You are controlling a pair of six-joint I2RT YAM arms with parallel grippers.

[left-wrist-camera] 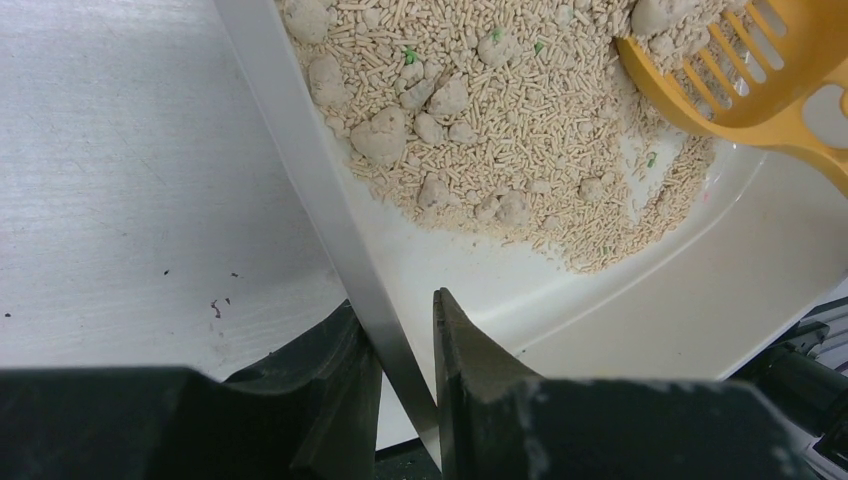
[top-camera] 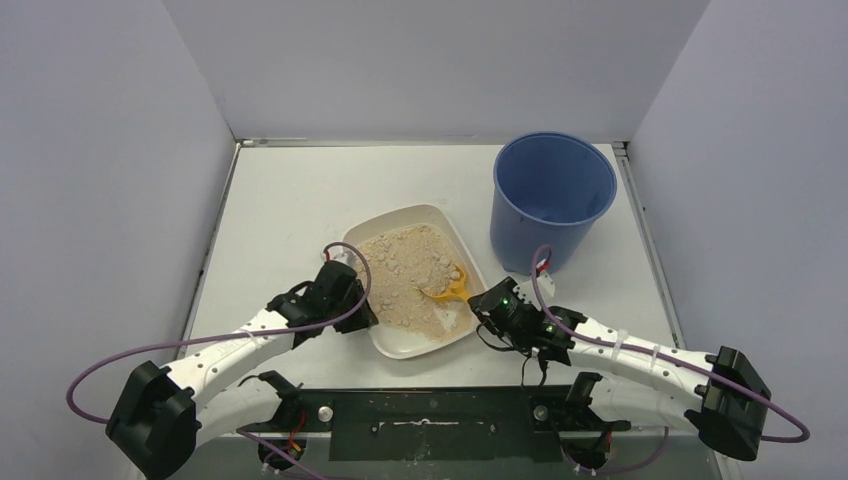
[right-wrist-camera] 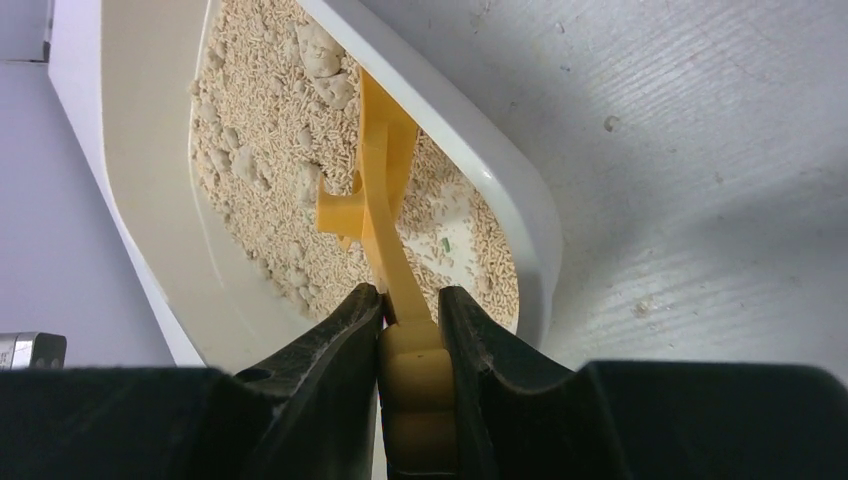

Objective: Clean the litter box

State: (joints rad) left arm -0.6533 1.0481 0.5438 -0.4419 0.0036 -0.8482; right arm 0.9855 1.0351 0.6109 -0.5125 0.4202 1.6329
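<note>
With left hand [left-wrist-camera: 400, 335] pinching litter box [left-wrist-camera: 600, 310] rim, right hand [right-wrist-camera: 410, 300] clamps scoop [right-wrist-camera: 385, 190] in litter [left-wrist-camera: 500, 130].

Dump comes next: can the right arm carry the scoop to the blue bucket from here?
Probably yes. The right claw is shut on the scoop, and the blue bucket stands open just beyond, nothing between them; the scoop must clear its tall rim.

The top camera looks down from above and behind the arms on the whole worktop [top-camera: 290, 200]. Each wrist camera looks from very near past its own tool, the left tool [left-wrist-camera: 400, 325] and the right tool [right-wrist-camera: 410, 310]. All three views share the litter box [top-camera: 398, 346] and the scoop [top-camera: 447, 288].
</note>
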